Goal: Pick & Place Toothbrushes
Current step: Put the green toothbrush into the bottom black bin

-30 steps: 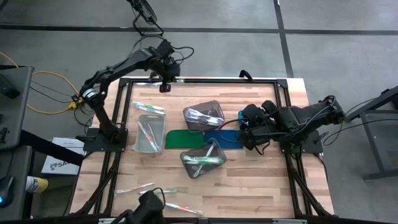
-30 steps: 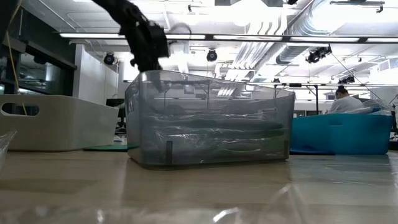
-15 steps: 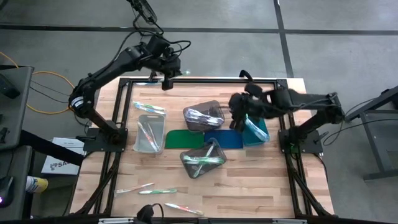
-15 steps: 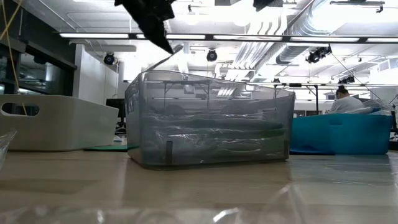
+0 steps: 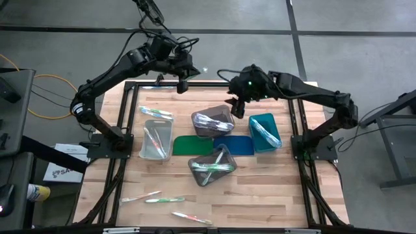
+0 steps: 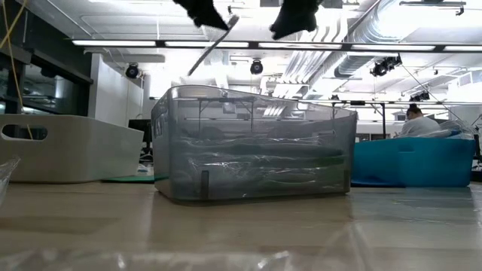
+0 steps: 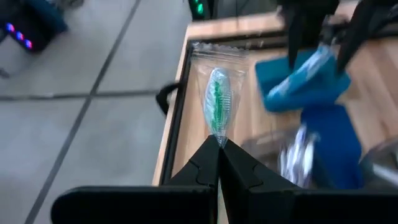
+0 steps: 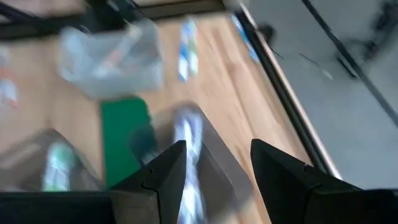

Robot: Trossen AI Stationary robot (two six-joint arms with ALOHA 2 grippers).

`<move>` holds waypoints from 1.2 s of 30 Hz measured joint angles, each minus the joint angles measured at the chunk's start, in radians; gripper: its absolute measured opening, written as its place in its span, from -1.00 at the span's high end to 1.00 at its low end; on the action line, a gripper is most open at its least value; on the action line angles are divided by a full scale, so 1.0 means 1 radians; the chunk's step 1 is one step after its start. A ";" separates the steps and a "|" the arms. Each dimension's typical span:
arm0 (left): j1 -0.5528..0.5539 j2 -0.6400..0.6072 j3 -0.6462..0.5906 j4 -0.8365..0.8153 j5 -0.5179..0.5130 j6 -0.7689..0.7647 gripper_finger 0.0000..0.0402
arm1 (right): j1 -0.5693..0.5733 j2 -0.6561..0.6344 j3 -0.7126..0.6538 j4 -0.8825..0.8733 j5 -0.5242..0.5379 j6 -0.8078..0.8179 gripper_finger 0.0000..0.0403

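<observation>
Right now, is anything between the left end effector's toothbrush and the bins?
Nothing visible. The left end effector is shut on a wrapped toothbrush, held up over the table's far edge. The right end effector hangs open, empty, above the dark grey bin, close beside that path.

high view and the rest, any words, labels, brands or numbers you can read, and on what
Nothing reads in full.
"SA...": dark print on the white sheet on the floor left of the table; the rest is too small.
Wrapped toothbrush in the shut left gripper: green inside a clear wrapper, no legible print.
Toothbrushes in the teal bin: too blurred to show any print.
</observation>
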 joint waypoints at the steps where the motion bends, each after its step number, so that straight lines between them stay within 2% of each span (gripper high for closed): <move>1: -0.006 0.000 0.001 0.022 0.006 -0.009 1.00 | -0.013 0.000 -0.017 0.052 -0.040 -0.009 0.14; 3: -0.017 0.002 0.001 0.075 0.023 -0.024 1.00 | -0.032 0.000 -0.053 0.154 -0.109 -0.019 0.14; 6: -0.022 0.002 0.001 0.161 0.051 -0.032 1.00 | -0.049 0.000 -0.099 0.277 -0.147 -0.027 0.14; 12: -0.020 0.002 0.000 0.292 0.130 -0.036 1.00 | -0.059 -0.001 -0.140 0.469 -0.046 -0.025 0.14; 15: -0.019 0.002 -0.001 0.357 0.206 -0.040 1.00 | -0.064 0.000 -0.140 0.554 -0.031 -0.024 0.14; 18: -0.019 0.002 -0.001 0.403 0.239 -0.040 1.00 | -0.066 0.003 -0.138 0.641 -0.017 -0.025 0.14; 31: -0.019 0.002 -0.002 0.481 0.385 -0.040 1.00 | -0.065 0.029 -0.139 0.746 0.019 0.005 0.16; 36: -0.019 0.002 -0.002 0.482 0.426 -0.040 1.00 | -0.065 0.028 -0.138 0.760 0.034 0.005 0.38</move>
